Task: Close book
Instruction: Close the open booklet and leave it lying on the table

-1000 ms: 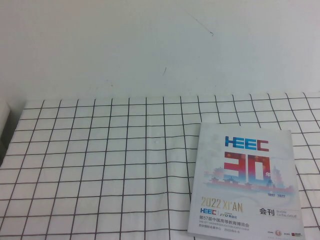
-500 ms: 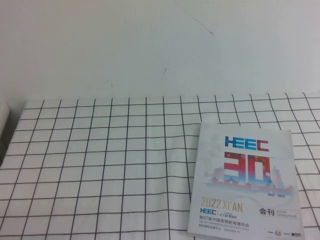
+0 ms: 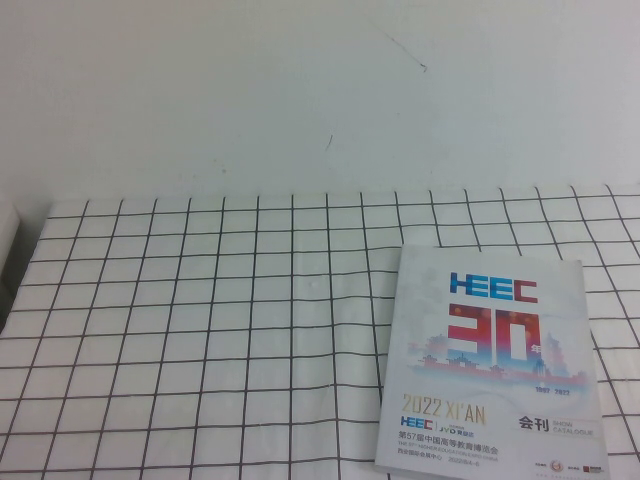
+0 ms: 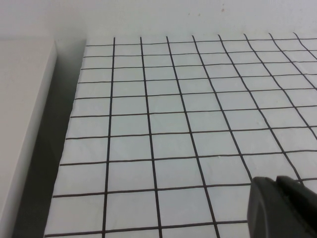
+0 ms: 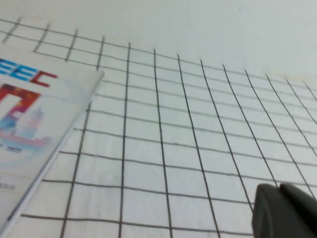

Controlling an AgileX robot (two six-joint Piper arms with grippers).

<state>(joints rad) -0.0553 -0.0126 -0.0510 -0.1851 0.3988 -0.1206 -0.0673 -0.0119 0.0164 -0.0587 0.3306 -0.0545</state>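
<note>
The high view takes in the white counter cloth ruled with a black grid (image 3: 200, 330), the plain white wall (image 3: 300, 90) behind it and the pale paperback book with blue "HEEC" lettering and a red "30" (image 3: 490, 365), but shows neither arm. Only the 2 wrist views show the grippers. In the left wrist view the dark left gripper (image 4: 280, 206) appears as a blunt black shape above bare grid squares; whether it is apart or together cannot be told. That view shows the counter's left edge, a dark gap beside it and a white ledge (image 4: 22, 124) running alongside. The book does not appear in it.

In the high view the left and middle of the counter are bare cloth with a few soft creases, open from the wall to the near side. The book lies flat on the right half, shut, front cover up, its spine side toward the middle and its lower edge almost at the bottom of that view.

In the right wrist view the book (image 5: 34, 124) shows 1 corner and a long edge flat on the cloth. The dark right gripper (image 5: 285, 210) sits well apart from it, several grid squares of open cloth between them; its state cannot be told either.
</note>
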